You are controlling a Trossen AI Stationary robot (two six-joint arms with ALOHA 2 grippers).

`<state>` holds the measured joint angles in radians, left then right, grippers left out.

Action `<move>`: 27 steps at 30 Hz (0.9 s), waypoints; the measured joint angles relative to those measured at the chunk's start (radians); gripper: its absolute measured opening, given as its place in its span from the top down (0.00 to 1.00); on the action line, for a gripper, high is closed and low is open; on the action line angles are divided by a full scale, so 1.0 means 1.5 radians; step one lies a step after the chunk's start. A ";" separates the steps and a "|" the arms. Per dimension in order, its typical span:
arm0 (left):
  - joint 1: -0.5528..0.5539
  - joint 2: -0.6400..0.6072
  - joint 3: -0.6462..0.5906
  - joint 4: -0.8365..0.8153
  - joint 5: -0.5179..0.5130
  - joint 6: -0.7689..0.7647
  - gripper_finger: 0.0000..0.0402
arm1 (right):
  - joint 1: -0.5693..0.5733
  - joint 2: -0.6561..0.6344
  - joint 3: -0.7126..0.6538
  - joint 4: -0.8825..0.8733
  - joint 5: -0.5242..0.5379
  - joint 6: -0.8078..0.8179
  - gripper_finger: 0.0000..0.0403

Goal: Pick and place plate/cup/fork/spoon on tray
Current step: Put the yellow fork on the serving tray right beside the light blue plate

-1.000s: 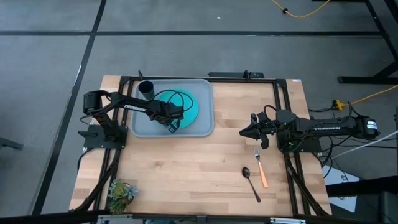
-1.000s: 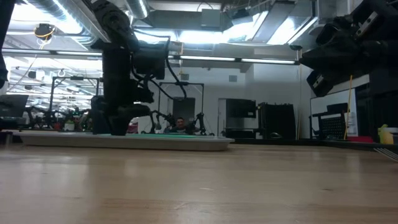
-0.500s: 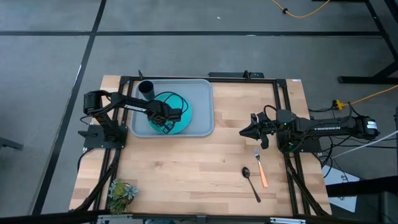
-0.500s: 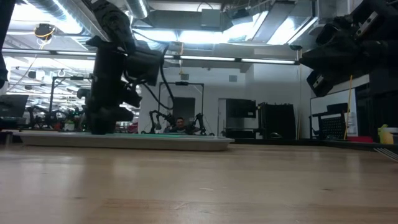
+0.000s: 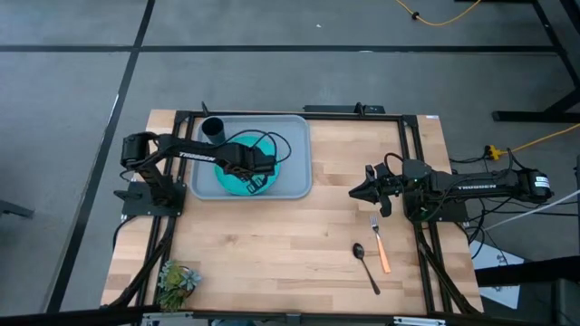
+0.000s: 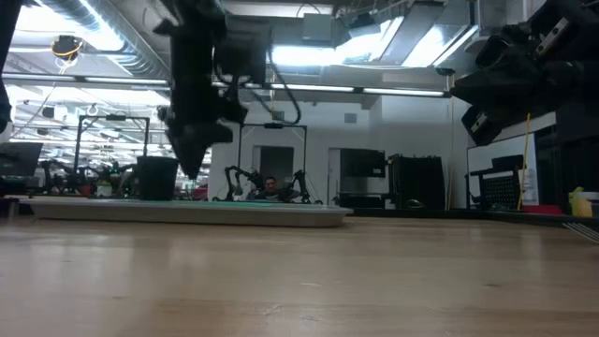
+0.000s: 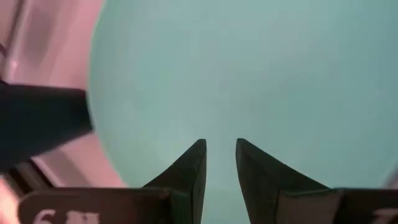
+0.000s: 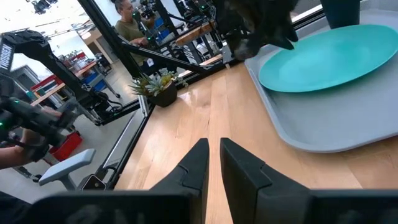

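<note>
The teal plate (image 5: 228,177) lies flat in the light grey-blue tray (image 5: 294,127) at the table's far left. It fills the left wrist view (image 7: 249,62). The dark cup (image 5: 213,129) stands in the tray's far left corner. My left gripper (image 5: 260,170) hangs above the plate's near part, raised clear of it in the low view (image 6: 192,167). Its fingers are a narrow gap apart and empty. The orange-handled fork (image 5: 379,243) and the dark spoon (image 5: 365,264) lie on the table at the near right. My right gripper (image 5: 355,191) waits shut above the table, far of the fork.
A small potted plant (image 5: 177,279) stands at the table's near left corner. The bare wooden table (image 5: 272,244) stretches between the tray and the cutlery. In the right wrist view a person (image 8: 127,25) shows beyond the table.
The plate has slid toward the tray's left and near side, then stayed put. My left gripper went that way with it, then has risen off the plate and shifted a little toward the right.
</note>
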<state>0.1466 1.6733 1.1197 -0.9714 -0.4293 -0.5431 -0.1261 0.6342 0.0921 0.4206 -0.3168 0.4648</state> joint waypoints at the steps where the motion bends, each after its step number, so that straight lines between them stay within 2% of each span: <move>1: -0.008 -0.001 0.013 -0.020 -0.006 0.009 0.80 | 0.000 0.000 0.000 0.000 0.000 0.000 0.89; 4: -0.040 -0.018 0.027 -0.074 -0.034 0.035 0.80 | 0.000 0.000 0.000 -0.001 0.000 -0.001 0.89; 6: -0.066 -0.047 0.007 -0.089 -0.044 0.066 0.80 | 0.000 0.000 0.000 -0.006 0.000 -0.001 0.89; 10: -0.119 -0.142 -0.079 -0.065 0.007 0.077 0.80 | 0.000 0.000 0.000 -0.031 0.000 -0.001 0.89; 12: -0.145 -0.208 -0.143 -0.009 0.027 0.058 0.80 | 0.000 0.000 0.000 -0.044 0.000 0.000 0.89; 17: -0.208 -0.390 -0.328 0.257 0.041 0.032 0.80 | 0.000 0.001 0.000 -0.027 0.023 -0.003 0.89; 19: -0.229 -0.456 -0.381 0.329 0.061 0.035 0.80 | 0.000 0.000 0.000 -0.016 0.038 -0.003 0.89; 23: -0.275 -0.569 -0.436 0.423 0.091 0.058 0.80 | 0.000 0.000 -0.001 -0.013 0.041 -0.006 0.89; 27: -0.315 -0.663 -0.481 0.531 0.044 0.163 0.80 | 0.000 0.000 -0.001 -0.012 0.041 -0.019 0.89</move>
<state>-0.3266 0.6787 0.3988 -0.1756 -0.3627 -0.2991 -0.1261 0.6346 0.0914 0.4019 -0.2550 0.4362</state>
